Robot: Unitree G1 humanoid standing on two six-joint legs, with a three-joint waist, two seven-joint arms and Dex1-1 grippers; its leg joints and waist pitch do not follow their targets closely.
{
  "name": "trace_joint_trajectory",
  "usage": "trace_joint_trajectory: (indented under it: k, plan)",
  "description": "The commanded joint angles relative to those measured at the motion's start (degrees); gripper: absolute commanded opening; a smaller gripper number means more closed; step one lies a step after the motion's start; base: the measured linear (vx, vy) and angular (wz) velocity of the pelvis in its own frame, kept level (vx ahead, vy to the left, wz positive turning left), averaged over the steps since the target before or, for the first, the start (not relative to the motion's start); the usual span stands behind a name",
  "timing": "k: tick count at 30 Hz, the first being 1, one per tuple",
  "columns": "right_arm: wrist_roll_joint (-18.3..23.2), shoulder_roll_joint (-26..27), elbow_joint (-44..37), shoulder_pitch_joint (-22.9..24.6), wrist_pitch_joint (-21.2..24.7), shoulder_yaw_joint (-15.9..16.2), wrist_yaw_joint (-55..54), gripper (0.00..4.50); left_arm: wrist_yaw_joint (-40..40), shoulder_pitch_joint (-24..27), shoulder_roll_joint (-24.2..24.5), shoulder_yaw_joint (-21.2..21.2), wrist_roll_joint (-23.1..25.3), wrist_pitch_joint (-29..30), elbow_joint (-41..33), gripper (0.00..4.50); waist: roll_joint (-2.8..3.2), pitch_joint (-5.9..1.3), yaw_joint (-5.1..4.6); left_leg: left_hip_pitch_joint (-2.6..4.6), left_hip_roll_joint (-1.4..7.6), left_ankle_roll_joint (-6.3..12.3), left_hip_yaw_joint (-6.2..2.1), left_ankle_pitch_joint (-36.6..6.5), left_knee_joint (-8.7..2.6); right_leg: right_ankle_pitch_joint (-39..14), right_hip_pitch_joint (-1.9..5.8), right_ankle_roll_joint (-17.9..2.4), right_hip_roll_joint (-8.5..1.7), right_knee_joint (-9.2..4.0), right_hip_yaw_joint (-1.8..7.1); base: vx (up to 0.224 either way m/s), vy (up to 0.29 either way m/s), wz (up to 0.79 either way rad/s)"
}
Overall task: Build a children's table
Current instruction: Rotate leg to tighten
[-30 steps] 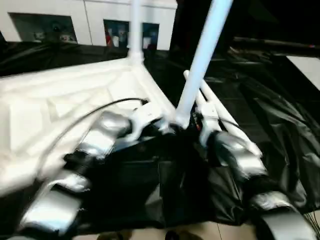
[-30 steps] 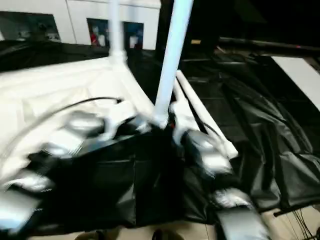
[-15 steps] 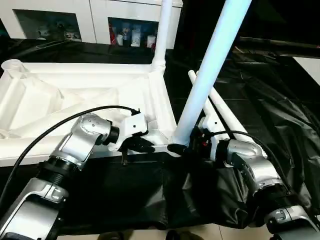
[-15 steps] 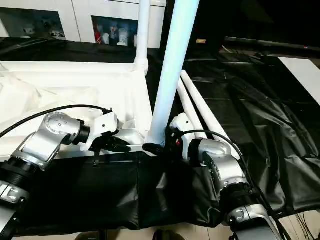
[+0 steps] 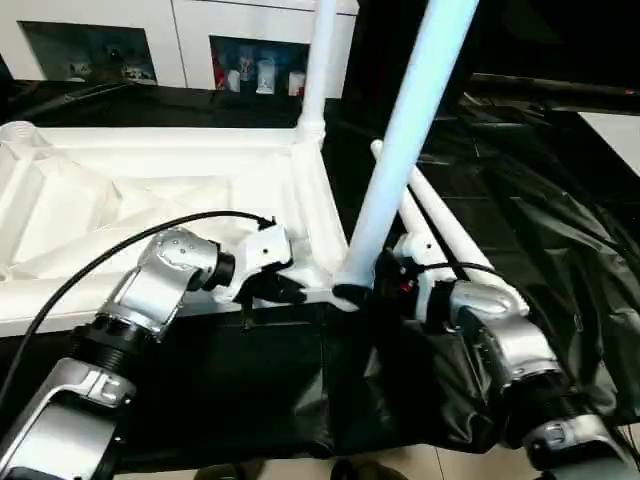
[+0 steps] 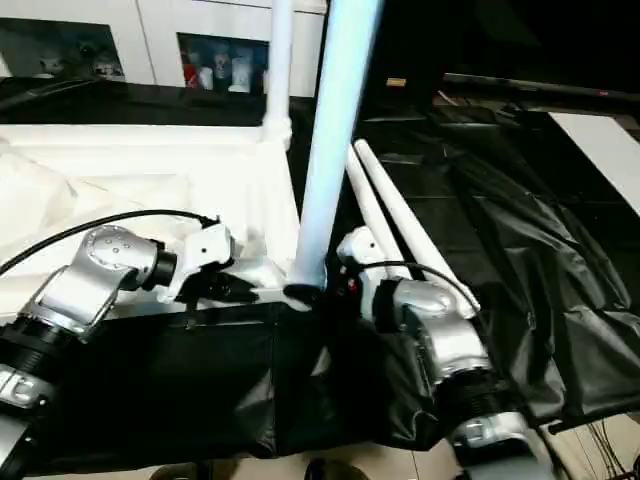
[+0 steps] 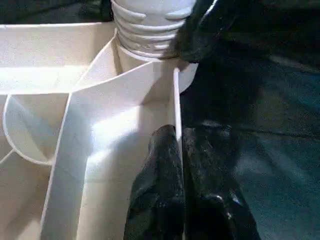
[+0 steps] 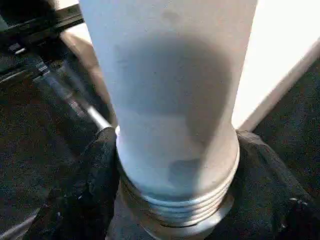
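Observation:
The children's table top [image 5: 150, 190] lies upside down on the black cloth, ribs facing up. One white leg [image 5: 320, 70] stands upright in its far right corner socket. A second leg [image 5: 400, 150] rises at a tilt from the near right corner, its threaded base [image 8: 175, 200] at the socket. My right gripper [image 5: 362, 292] is shut on that base, a black finger [image 8: 85, 200] on each side. My left gripper [image 7: 177, 137] is shut on the thin rim wall [image 7: 176, 100] of the top, next to that corner. Two more legs [image 5: 440, 215] lie on the cloth to the right.
A white cabinet with glass doors [image 5: 250, 65] stands behind the work table. The black cloth [image 5: 560, 230] is creased and hangs over the near edge. A black cable [image 5: 120, 250] arcs over my left forearm. A white surface [image 5: 620, 130] shows at the far right.
The camera has steadied and shifted. My right gripper's fingers have drawn in around the leg's base. My left gripper stays clamped on the rim.

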Motion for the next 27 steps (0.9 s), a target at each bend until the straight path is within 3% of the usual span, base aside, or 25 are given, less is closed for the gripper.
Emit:
trace_joint_trajectory:
  k: [1,6,10,12,15,17,20,25,27]
  plan:
    - [-1.2,2.5,4.3,-1.3,0.8,-2.3,-8.1,2.78,2.1,0.9,-5.0,-1.4,-2.2,1.0,1.2,0.00,0.19,-3.59,0.13,0.51,2.60,1.72,-1.28,-12.2,-3.76,-19.1,2.62,-10.6,-4.43,-4.26,3.09,0.000,0.000,0.00]
    - [-2.5,7.9,11.2,-5.3,0.0,-4.3,-21.3,2.77,12.0,-1.2,-10.5,-0.5,0.2,4.3,4.6,0.00,0.34,-3.46,-0.30,0.85,2.43,0.18,-1.54,-15.1,-3.92,-24.6,2.37,-9.4,-4.60,-5.01,3.10,0.000,0.000,0.00]
    - [-0.9,13.2,21.0,-11.5,0.4,-9.8,-38.7,2.76,24.2,-4.3,-17.0,1.5,2.2,7.9,10.5,0.00,0.35,-3.73,-0.65,1.00,2.18,-0.23,-1.48,-15.4,-3.78,-24.6,2.23,-8.7,-4.33,-4.99,3.02,0.000,0.000,0.00]
    - [-1.5,14.9,23.4,-13.4,-0.4,-10.0,-40.4,2.76,26.7,-5.3,-18.5,1.1,3.3,7.2,12.5,0.00,0.36,-3.75,-0.52,1.06,2.17,-0.04,-1.45,-15.8,-3.72,-23.8,2.08,-8.2,-4.29,-5.10,3.03,0.000,0.000,0.00]
    - [-4.8,15.2,23.7,-13.8,-2.3,-7.1,-37.8,2.76,26.6,-5.7,-18.5,0.4,4.4,6.0,13.2,0.00,0.26,-3.89,-0.30,0.72,2.10,1.21,-1.36,-15.1,-3.72,-21.3,2.32,-7.8,-4.24,-4.96,3.02,0.000,0.000,0.00]
    - [-4.7,15.3,23.7,-13.8,-2.7,-7.1,-37.2,2.76,26.4,-5.8,-18.5,0.5,4.4,6.1,13.2,0.00,0.22,-3.97,-0.16,0.63,2.13,1.74,-1.34,-14.7,-3.70,-20.5,2.43,-7.9,-4.26,-4.85,3.01,0.000,0.000,0.00]
    - [-1.2,14.4,19.9,-12.0,-3.7,-8.1,-27.6,3.45,23.4,-4.9,-16.1,0.1,4.6,5.5,11.9,0.00,0.35,-4.11,0.18,0.50,2.28,2.60,-1.38,-14.3,-3.74,-18.9,2.75,-8.3,-4.31,-4.70,2.99,0.000,0.000,0.00]
    - [-0.7,11.0,15.9,-9.8,-4.2,-6.7,-19.8,3.89,19.6,-4.2,-13.3,-0.4,4.1,2.7,11.2,0.00,0.34,-4.31,0.27,0.39,2.32,3.80,-1.20,-11.4,-3.61,-14.7,3.00,-10.4,-4.25,-4.25,3.01,0.000,0.000,0.00]
    - [-1.4,7.7,11.9,-7.5,-3.9,-4.8,-15.1,3.93,15.4,-3.1,-11.2,-0.8,3.1,1.4,9.4,0.00,0.38,-4.33,0.44,0.38,2.41,4.17,-1.17,-10.3,-3.55,-12.8,3.16,-11.1,-4.19,-4.05,2.97,0.000,0.000,0.00]
